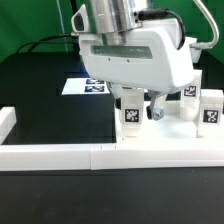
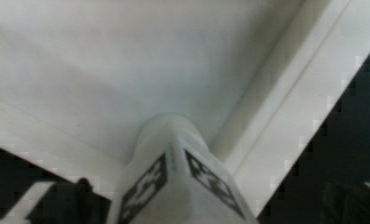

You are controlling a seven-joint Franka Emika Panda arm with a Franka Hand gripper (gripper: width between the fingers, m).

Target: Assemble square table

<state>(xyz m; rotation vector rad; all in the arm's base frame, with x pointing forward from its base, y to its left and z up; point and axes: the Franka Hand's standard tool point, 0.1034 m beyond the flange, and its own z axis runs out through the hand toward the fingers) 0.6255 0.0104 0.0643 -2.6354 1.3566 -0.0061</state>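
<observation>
My gripper [image 1: 141, 112] hangs low over the white square tabletop [image 1: 172, 133] at the exterior view's right. It is open around a white tagged leg [image 1: 130, 112], which stands upright with its lower end at the tabletop. In the wrist view the same leg [image 2: 178, 165] is in the gap between the dark fingers [image 2: 54, 203] of the gripper [image 2: 185, 208] and points at the tabletop's flat inside [image 2: 111, 60], close to its raised rim [image 2: 297, 85]. Two more tagged legs [image 1: 188, 101] [image 1: 211, 111] stand upright at the far right.
The long low white border wall [image 1: 60, 156] runs along the front and turns up the left side [image 1: 8, 122]. The marker board [image 1: 84, 87] lies on the black table behind the arm. A green backdrop stands at the back.
</observation>
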